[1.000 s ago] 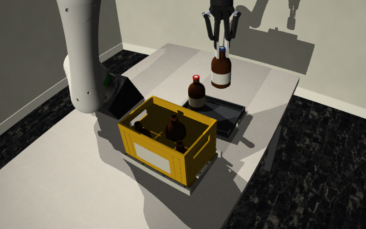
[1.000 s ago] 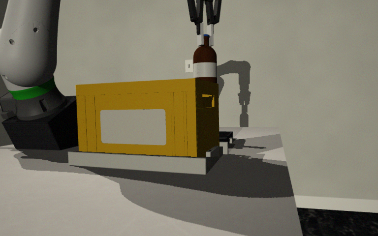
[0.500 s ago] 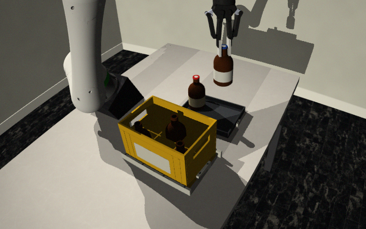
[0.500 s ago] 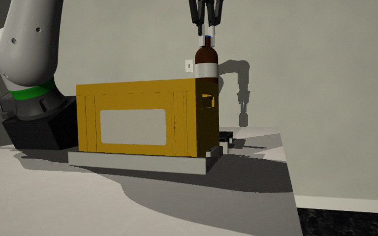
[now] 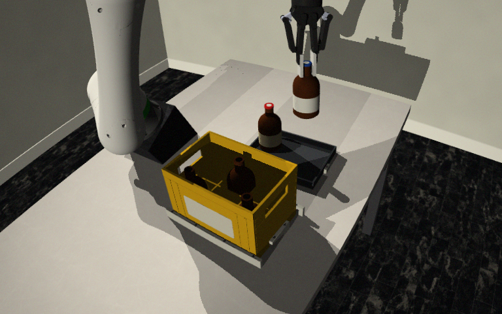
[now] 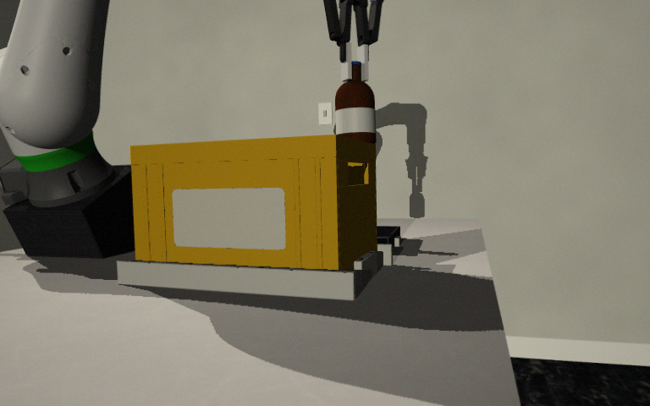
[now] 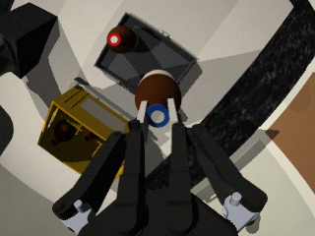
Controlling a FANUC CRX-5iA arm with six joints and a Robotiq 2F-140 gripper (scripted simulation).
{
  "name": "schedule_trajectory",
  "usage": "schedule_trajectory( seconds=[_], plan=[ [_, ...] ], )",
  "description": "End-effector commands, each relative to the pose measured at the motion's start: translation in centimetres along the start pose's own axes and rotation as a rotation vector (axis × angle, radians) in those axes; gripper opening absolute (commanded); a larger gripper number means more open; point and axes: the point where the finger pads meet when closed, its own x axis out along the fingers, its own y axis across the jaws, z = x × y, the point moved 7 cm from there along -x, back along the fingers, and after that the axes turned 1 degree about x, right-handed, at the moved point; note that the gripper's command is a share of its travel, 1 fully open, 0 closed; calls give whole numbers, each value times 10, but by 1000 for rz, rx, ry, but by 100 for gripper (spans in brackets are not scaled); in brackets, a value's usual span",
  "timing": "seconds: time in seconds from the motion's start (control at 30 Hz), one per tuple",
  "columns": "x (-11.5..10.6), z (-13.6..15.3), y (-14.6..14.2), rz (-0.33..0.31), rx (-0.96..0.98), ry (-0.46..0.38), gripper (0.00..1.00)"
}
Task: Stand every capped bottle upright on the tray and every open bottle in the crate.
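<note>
Blue-capped bottle (image 5: 306, 90) (image 6: 355, 98) (image 7: 157, 91) up in the air, and the claw (image 5: 308, 66) (image 6: 355, 69) (image 7: 157, 108) has it pinched by the neck!
It hangs upright straight below the claw, long axis vertical, above the far tabletop (image 5: 355, 107) (image 6: 445, 378) (image 7: 217, 29) side; the tray (image 5: 314, 139) (image 6: 388, 233) (image 7: 110, 74) lies lower, where the red-capped bottle (image 5: 269, 127) (image 7: 122, 40) stands at the left, so the right part looks the likely landing spot.

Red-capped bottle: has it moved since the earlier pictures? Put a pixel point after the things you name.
No. In the top view, the red-capped bottle (image 5: 269, 127) (image 7: 123, 40) stands at the same end of the black tray (image 5: 325, 166) (image 7: 170, 71), unchanged relative to its rim.
</note>
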Motion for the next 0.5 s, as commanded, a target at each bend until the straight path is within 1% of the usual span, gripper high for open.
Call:
schedule_trajectory(
  seconds=[0.0,0.47],
  plan=[
    [0,1,0,1,0,0,0],
    [0,5,1,1,0,0,0]
  ],
)
